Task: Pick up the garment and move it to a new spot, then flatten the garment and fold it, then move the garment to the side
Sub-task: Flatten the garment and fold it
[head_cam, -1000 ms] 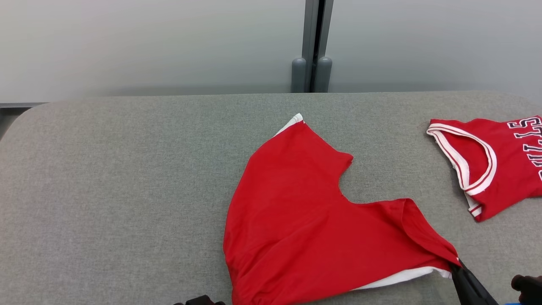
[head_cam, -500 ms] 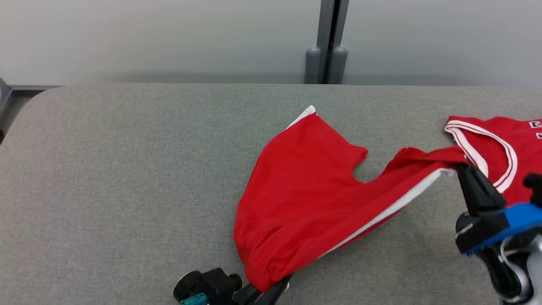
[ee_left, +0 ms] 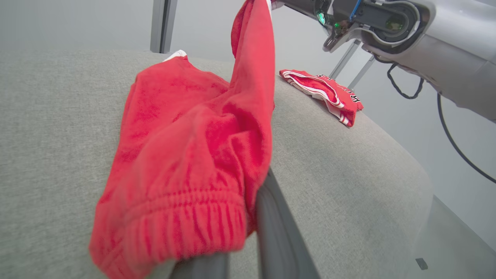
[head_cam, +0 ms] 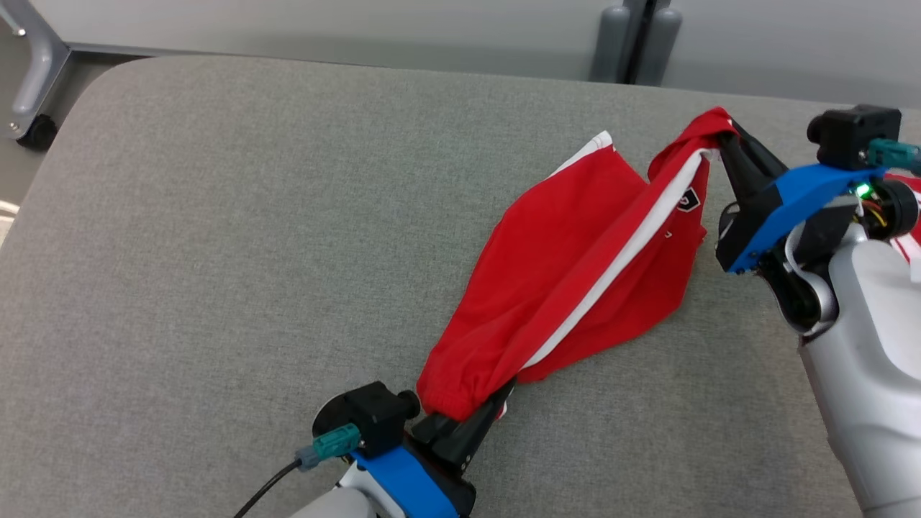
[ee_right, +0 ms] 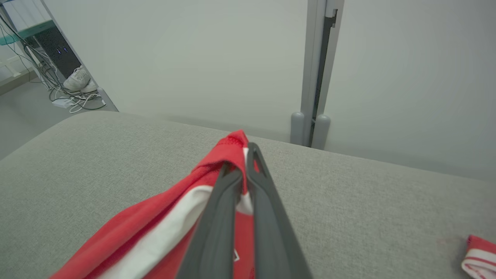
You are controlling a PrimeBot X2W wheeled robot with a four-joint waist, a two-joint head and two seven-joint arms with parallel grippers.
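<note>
The garment [head_cam: 575, 273] is red shorts with a white side stripe, stretched in a sagging band between my two grippers above the grey table [head_cam: 216, 216]. My left gripper [head_cam: 496, 403] is shut on the elastic waistband end near the table's front edge; the bunched cloth [ee_left: 186, 155] covers its fingertips in the left wrist view. My right gripper [head_cam: 723, 138] is shut on the far end, raised higher at the right. In the right wrist view the right gripper [ee_right: 241, 164] pinches a red hem, and the garment [ee_right: 155, 232] hangs below it.
A second red jersey [ee_left: 325, 91] with white trim lies on the table's far right, also seen as the jersey [ee_right: 478, 255]. A grey post [head_cam: 640, 36] stands behind the table. A wheeled frame leg [head_cam: 32, 86] stands off the table's back left corner.
The head camera has tilted and shifted. My right gripper has carried its end of the garment up and away from the front edge. The flat cloth has been pulled into a hanging band.
</note>
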